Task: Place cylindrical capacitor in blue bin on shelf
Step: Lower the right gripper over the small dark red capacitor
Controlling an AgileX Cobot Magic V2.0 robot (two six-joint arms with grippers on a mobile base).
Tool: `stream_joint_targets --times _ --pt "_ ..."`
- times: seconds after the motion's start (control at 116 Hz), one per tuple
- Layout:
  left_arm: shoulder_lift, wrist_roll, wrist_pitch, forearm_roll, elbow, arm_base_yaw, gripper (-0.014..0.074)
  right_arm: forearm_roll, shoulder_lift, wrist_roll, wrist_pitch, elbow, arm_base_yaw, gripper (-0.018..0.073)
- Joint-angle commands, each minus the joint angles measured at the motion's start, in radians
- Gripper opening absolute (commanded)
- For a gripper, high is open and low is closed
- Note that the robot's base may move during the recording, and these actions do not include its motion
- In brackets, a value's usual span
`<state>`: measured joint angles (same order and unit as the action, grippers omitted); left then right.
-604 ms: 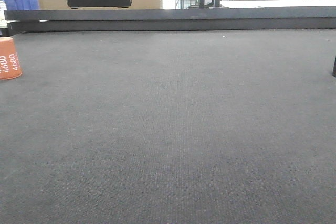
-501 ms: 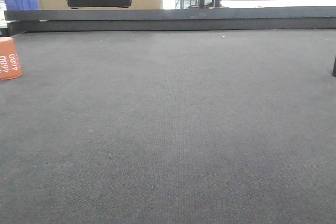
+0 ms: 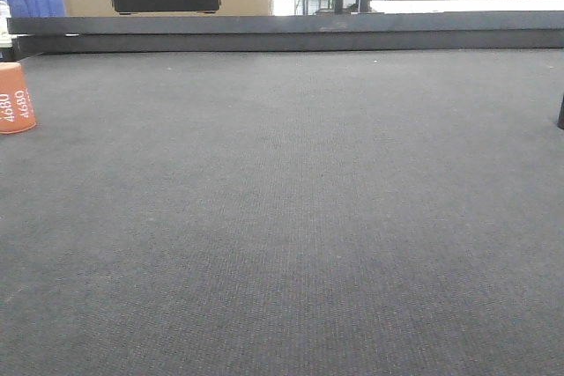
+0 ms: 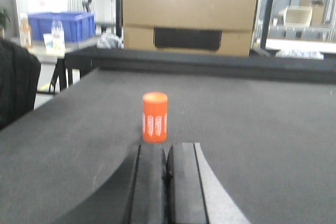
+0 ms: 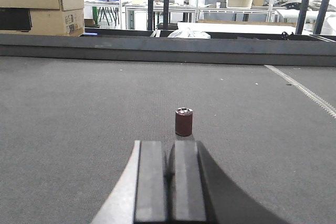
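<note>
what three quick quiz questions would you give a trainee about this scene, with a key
1. True or false: the cylindrical capacitor lies on its side on the grey mat.
2. In the right wrist view, what stands on the mat ahead of the jaws? A) a small dark red cylinder B) a white cup C) a screwdriver
3. Fill in: the jaws of both arms are ____.
Key: 1 false, it stands upright. 2 A. 3 shut.
</note>
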<state>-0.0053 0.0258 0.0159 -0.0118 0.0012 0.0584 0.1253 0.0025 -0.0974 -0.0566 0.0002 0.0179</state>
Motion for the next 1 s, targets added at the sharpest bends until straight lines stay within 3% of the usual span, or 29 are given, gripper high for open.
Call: stream_joint_targets --times 0.0,0.181,0.293,0.406,0.561,0.673,0.725,0.88,0.992 --pt "0.005 0.005 0.055 0.006 -0.001 -0.003 -0.0111 0.003 -0.003 -0.003 0.05 0.0 0.004 -0.0159" --pt "0.005 0.005 0.165 0.006 -0.001 -0.003 -0.0111 0.003 -0.003 -0.003 0.121 0.0 0.004 -0.0159" --pt "0.005 0.005 0.11 0.006 -0.077 -0.003 -0.0111 0.009 -0.003 -0.003 0.192 0.0 0.004 -0.0159" --pt "0.033 0.005 0.026 0.003 -0.195 -0.003 -0.0111 0.019 -0.003 -0.003 0.167 -0.07 0.004 -0.0159" --pt "0.142 0.005 -0.144 -0.003 -0.418 -0.003 -0.0091 0.019 0.019 -0.003 -0.049 -0.325 0.004 -0.0159" --pt "0.258 0.005 -0.222 -0.003 -0.556 -0.003 0.003 0.019 0.136 -0.003 -0.132 -0.512 0.004 -0.0159" --pt "0.315 0.005 -0.239 -0.003 -0.605 -0.001 0.0125 0.019 0.207 -0.003 -0.138 -0.574 0.004 -0.0159" --pt "0.458 0.005 -0.239 -0.003 -0.672 -0.001 0.0395 0.019 0.392 -0.003 -0.152 -0.682 0.004 -0.0159" --pt "0.525 0.005 -0.239 0.004 -0.681 -0.001 0.0502 0.019 0.513 -0.003 -0.153 -0.713 0.004 -0.0159"
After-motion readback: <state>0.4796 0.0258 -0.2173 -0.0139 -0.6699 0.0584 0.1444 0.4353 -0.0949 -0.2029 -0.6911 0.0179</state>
